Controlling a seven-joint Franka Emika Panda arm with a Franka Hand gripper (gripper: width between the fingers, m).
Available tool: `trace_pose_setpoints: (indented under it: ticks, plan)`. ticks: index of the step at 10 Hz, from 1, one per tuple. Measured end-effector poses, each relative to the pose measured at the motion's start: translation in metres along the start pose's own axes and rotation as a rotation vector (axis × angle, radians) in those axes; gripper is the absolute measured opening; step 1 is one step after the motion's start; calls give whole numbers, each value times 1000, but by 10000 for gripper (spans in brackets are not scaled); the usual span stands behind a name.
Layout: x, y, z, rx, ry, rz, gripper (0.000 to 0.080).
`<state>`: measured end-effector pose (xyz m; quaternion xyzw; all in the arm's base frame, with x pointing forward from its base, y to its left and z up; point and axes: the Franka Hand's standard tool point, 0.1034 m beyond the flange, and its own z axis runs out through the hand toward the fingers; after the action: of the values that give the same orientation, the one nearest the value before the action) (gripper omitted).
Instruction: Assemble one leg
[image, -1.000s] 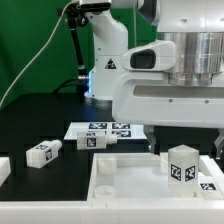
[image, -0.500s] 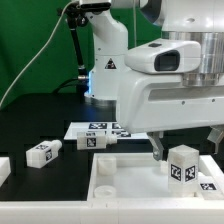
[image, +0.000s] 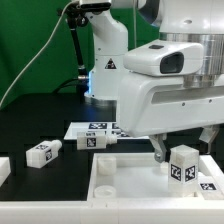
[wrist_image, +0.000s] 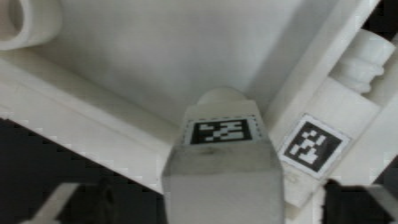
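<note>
A leg (image: 183, 163), a stubby white block with a tag on its side, stands upright on the large white tray-like piece (image: 125, 185) near its right end in the exterior view. My gripper (image: 189, 152) is open and straddles this leg, one finger on each side with gaps between. In the wrist view the leg (wrist_image: 222, 170) sits midway between the dark fingers (wrist_image: 68, 203) of the gripper (wrist_image: 222, 212), with its tag facing the camera. The tray piece (wrist_image: 160, 60) fills the wrist view behind it.
Two more legs lie on the black table, one at the exterior view's left (image: 44, 153) and one beside the marker board (image: 96, 140). The marker board (image: 112, 127) lies behind the tray. Another white part (image: 3, 170) shows at the left edge.
My gripper has begun to close around the standing leg, and its fingers still flank it. The leg has not moved.
</note>
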<state>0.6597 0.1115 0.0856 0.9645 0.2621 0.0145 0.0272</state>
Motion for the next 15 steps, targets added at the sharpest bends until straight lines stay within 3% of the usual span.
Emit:
trace_pose_setpoints:
  ticks: [1, 2, 5, 10, 13, 15]
  plan:
    - [0, 0, 0, 1, 0, 15, 378]
    - [0, 0, 0, 1, 0, 34, 280]
    - [0, -1, 1, 5, -1, 173, 281]
    - [0, -6, 0, 2, -17, 925, 281]
    - [1, -3, 0, 19, 11, 1239, 281]
    - [0, -1, 0, 54, -4, 1415, 281]
